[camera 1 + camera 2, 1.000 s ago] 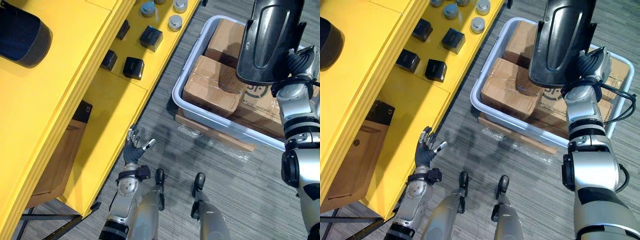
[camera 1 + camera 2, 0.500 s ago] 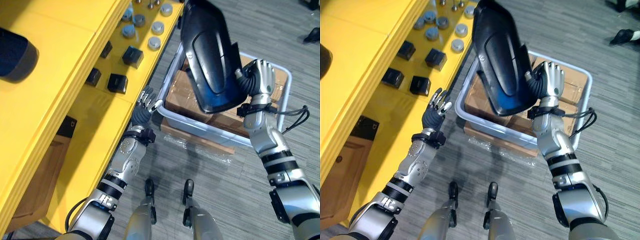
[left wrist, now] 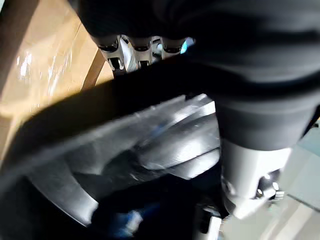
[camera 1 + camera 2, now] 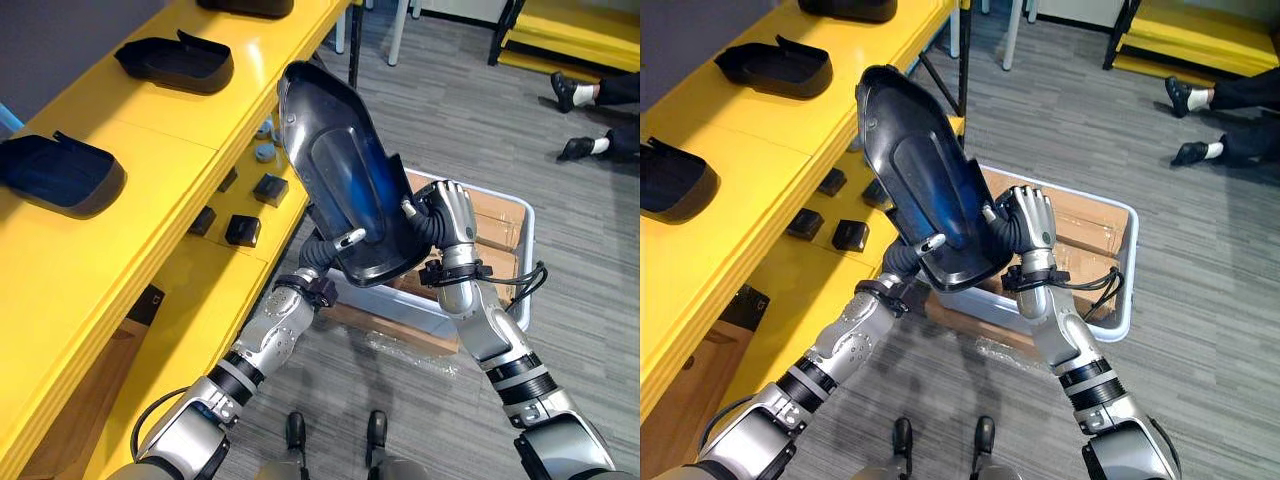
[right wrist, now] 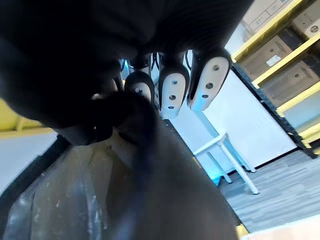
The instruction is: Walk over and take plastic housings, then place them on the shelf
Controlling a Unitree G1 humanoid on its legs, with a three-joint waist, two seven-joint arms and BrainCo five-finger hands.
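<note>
I hold a large black plastic housing (image 4: 340, 170) up in front of me with both hands, its hollow side facing me and its long end pointing up. My right hand (image 4: 452, 218) is curled round the rim on its right side. My left hand (image 4: 316, 256) grips the lower rim from beneath, its thumb (image 4: 350, 238) over the inner face and its fingers (image 3: 135, 50) behind. The yellow shelf (image 4: 150, 140) runs along my left. Three similar black housings lie on its top board, one near (image 4: 60, 172), one farther (image 4: 175, 62), one at the far end (image 4: 845, 8).
The lower shelf board carries small black boxes (image 4: 243, 230) and grey round parts (image 4: 265, 153). A grey bin (image 4: 1127, 290) of cardboard boxes stands on the floor under my hands. A person's legs and shoes (image 4: 590, 95) show at the far right, beside another yellow rack (image 4: 570, 20).
The camera has tilted up along the shelf. My left hand rose from beside the shelf and took hold of the housing's lower rim. The housing now leans toward the shelf.
</note>
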